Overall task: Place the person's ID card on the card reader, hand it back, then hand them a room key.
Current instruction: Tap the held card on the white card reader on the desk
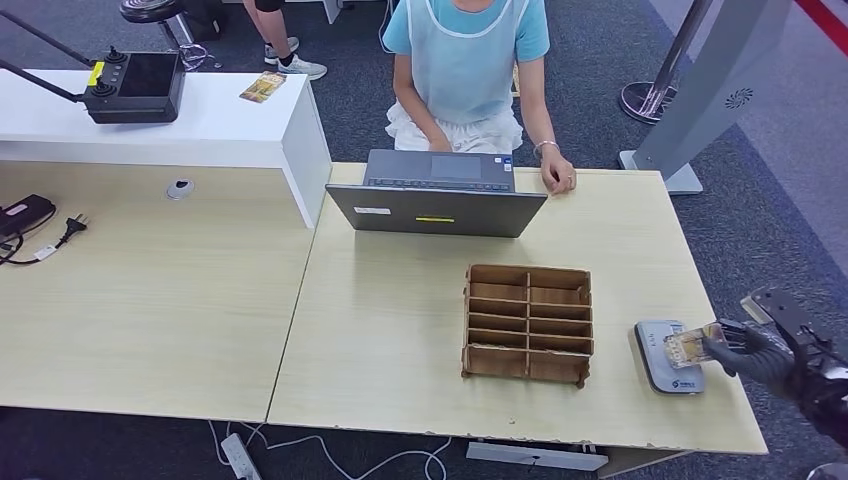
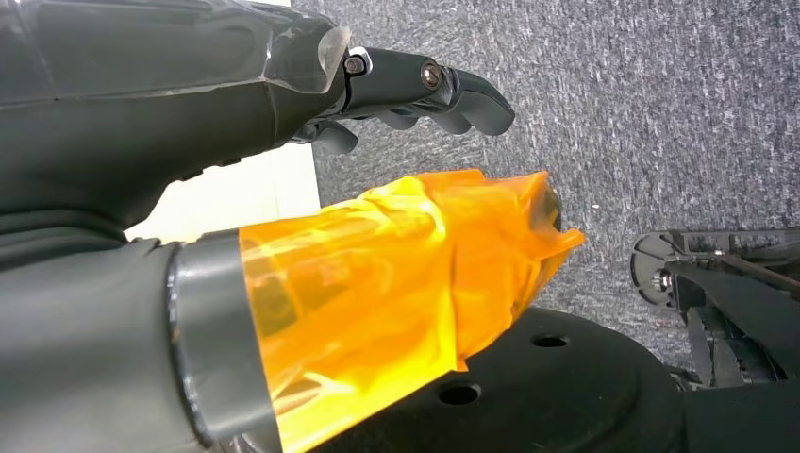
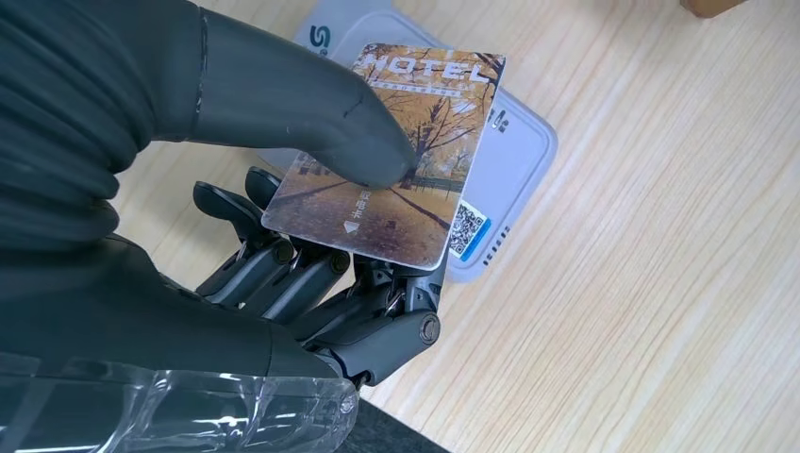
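Left hand: I see my left hand (image 2: 283,104) hanging over grey carpet, fingers (image 2: 453,90) loosely curled, holding nothing.
Laptop: an open laptop (image 1: 437,195) sits at the far edge of the desk (image 1: 400,330), with a person (image 1: 466,70) seated behind it.
Organiser: a wooden divided box (image 1: 528,323) sits mid-desk, left of the reader.
Card reader: the white card reader (image 1: 668,357) lies near the desk's right edge.
Card: the card (image 3: 387,156) marked HOTEL hovers over the reader, roughly flat, long axis running left-right.
Right hand: my right hand (image 1: 752,348) reaches in from the right, thumb pressed on top of the card, fingers (image 3: 311,274) beneath.
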You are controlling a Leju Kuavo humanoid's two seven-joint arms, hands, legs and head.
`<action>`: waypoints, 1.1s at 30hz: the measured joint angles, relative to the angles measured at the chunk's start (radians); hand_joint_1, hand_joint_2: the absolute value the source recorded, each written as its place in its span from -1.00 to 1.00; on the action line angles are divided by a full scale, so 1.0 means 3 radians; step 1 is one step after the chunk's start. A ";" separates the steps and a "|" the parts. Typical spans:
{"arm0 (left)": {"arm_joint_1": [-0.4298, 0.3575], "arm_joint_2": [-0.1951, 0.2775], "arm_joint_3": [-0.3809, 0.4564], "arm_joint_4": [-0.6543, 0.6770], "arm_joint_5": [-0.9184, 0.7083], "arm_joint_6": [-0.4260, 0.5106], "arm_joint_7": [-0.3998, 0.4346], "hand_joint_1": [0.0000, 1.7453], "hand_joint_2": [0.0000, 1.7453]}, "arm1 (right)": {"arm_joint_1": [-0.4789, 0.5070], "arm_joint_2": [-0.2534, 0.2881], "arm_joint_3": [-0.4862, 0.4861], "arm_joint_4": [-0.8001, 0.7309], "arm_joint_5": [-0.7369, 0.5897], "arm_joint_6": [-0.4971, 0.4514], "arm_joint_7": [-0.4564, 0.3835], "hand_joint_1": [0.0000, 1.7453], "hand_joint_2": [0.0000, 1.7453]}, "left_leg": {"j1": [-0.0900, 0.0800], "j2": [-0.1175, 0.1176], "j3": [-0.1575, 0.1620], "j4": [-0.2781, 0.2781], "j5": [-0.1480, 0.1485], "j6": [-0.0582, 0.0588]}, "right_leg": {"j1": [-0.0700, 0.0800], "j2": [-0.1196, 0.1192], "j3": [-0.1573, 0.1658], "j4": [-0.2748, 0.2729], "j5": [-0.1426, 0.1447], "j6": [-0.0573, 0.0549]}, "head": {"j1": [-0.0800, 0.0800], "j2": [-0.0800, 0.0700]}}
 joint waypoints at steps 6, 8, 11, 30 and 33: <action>0.0000 0.0000 0.0000 0.0000 0.0000 0.0000 0.0000 -1.00 -1.00 | -0.0004 0.0021 0.0048 0.0022 0.0036 -0.0038 0.0004 1.00 1.00 | 0.0000 0.0000 0.0000 0.0000 0.0000 0.0000 | 0.0000 0.0000 0.0000 0.0000 0.0000 0.0000 | 0.0001 0.0000; 0.0000 0.0000 0.0000 0.0000 0.0000 0.0000 0.0001 -1.00 -1.00 | -0.0005 0.0034 0.0052 0.0038 0.0092 -0.0101 0.0009 1.00 1.00 | 0.0000 0.0000 0.0000 0.0000 0.0000 0.0000 | 0.0000 0.0000 0.0000 0.0000 0.0000 0.0000 | 0.0001 0.0000; 0.0000 0.0000 0.0000 0.0000 0.0001 0.0000 0.0011 -1.00 -1.00 | -0.0023 0.0062 0.0071 0.0076 0.0227 -0.0230 0.0028 1.00 1.00 | 0.0000 0.0000 0.0000 0.0000 0.0000 0.0000 | 0.0000 0.0000 0.0000 0.0000 0.0000 0.0000 | 0.0000 0.0000; -0.0001 -0.0001 0.0000 0.0000 0.0003 0.0003 0.0054 -1.00 -1.00 | -0.0219 0.0262 0.0132 0.0337 0.0717 -0.0610 0.0051 1.00 1.00 | 0.0000 0.0001 0.0002 0.0000 0.0000 0.0000 | 0.0000 0.0001 0.0001 0.0000 0.0000 0.0000 | 0.0000 0.0000; -0.0001 -0.0001 0.0000 0.0000 0.0005 0.0003 0.0057 -1.00 -1.00 | -0.0233 0.0294 0.0127 0.0352 0.0746 -0.0633 0.0051 1.00 1.00 | 0.0000 0.0002 0.0003 0.0000 0.0000 0.0000 | 0.0000 0.0002 0.0002 0.0000 0.0000 0.0000 | 0.0000 0.0000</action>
